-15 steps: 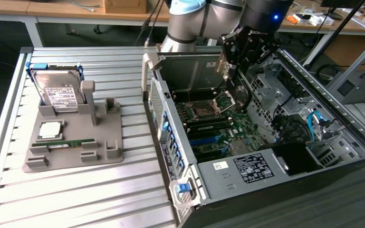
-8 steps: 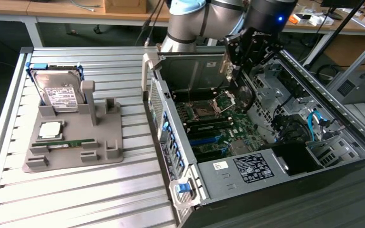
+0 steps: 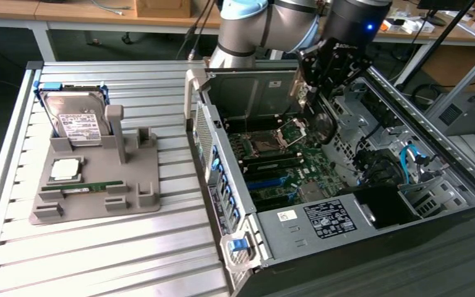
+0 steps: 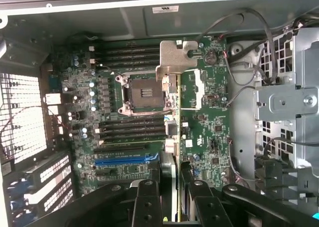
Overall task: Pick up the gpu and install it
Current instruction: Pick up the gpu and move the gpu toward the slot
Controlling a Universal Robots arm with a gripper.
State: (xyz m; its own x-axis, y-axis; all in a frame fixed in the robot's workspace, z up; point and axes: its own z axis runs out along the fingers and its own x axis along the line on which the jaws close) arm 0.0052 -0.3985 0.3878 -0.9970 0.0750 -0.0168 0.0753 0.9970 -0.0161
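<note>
Hiding only part of the gpu in the exterior view, the gripper (image 3: 320, 71) hangs from the arm (image 3: 254, 25) over the far end of the open case (image 3: 246, 244); from that side the card's fan face and rounded end can be seen. In the wrist view the gpu (image 4: 173, 100) shows edge-on only, a thin pale strip, so its face cannot be read, and its near end is cut off behind the black fingers (image 4: 147, 202). Whether its lower edge touches any slot cannot be told.

The gripper (image 4: 170, 186) is partly closed, with one finger on each flat side of the card, grasping the gpu.

The card stands on edge above the board (image 4: 209, 132), just beside the socket (image 4: 142, 95). Its long axis runs straight out from the fingers, with the bent metal bracket (image 4: 177, 57) at the end farthest from them, toward the case wall.

Outside the case, on the exterior view's left, a grey holder (image 3: 138, 198) carries the drive (image 3: 77, 120) standing upright and the stick (image 3: 89, 185) lying flat.
</note>
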